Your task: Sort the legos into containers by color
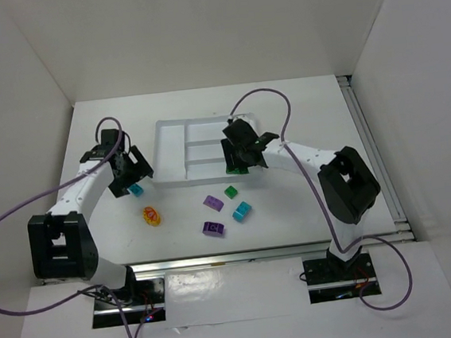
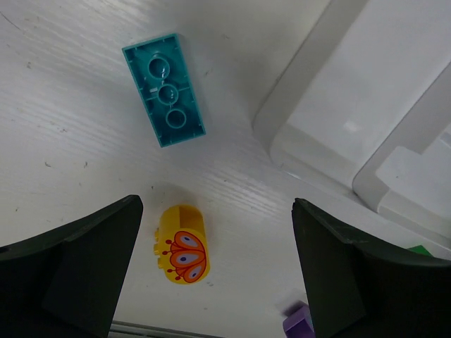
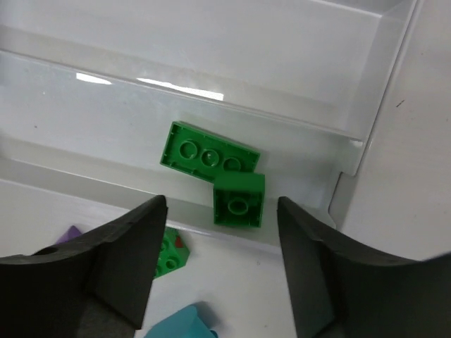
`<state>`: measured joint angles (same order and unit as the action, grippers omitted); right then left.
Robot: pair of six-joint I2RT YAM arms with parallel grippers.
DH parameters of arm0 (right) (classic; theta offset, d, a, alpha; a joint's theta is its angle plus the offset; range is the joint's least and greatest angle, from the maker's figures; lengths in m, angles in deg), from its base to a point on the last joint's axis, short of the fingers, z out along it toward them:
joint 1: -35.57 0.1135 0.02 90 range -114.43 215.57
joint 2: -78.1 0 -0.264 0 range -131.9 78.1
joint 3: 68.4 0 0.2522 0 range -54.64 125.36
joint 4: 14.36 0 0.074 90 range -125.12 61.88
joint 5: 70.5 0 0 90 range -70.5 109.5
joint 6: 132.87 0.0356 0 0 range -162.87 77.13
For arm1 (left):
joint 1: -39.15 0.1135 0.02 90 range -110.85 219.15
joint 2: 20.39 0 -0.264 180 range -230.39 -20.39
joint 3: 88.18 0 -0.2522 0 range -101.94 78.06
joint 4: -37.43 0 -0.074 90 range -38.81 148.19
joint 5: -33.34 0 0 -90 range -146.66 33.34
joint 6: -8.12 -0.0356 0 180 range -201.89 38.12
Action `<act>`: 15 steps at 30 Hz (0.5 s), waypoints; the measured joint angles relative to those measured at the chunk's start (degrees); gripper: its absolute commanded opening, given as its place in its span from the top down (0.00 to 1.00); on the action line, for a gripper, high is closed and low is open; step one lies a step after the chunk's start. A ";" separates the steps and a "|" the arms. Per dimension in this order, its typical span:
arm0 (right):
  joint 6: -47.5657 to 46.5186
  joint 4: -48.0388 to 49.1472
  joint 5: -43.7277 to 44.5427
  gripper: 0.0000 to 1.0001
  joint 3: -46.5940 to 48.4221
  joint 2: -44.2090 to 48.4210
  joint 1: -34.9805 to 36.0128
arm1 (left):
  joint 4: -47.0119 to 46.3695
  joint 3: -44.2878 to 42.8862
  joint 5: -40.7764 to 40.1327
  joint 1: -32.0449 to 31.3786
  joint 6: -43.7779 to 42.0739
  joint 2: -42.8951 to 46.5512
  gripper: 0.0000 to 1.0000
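Now the right end effector (image 3: 220, 205) hangs with its jaws partly apart and empty over the tray's (image 3: 211, 91) nearest long section, where two green bricks (image 3: 209, 155) lie touching (one long, one square). The left end effector (image 2: 217, 208) gapes wide above the bench (image 2: 70, 155), over a cyan brick (image 2: 163, 89) and the yellow piece (image 2: 184, 244).

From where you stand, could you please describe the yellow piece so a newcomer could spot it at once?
Find the white divided tray. Below its left corner in the top view, past a cyan brick, lies the yellow piece. It alone is yellow, and it is rounded with an orange-red butterfly print, unlike the flat, square-edged cyan brick beside it.
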<state>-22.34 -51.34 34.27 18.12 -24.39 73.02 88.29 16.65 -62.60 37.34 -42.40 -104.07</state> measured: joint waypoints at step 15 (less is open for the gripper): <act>0.04 1.44 1.11 0.18 -2.80 9.57 -1.90 | -0.61 -0.96 -3.02 1.97 1.57 -10.01 0.07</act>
<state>-22.29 -49.90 35.38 15.32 -14.82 71.12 87.68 15.69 -65.61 39.31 -40.83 -114.08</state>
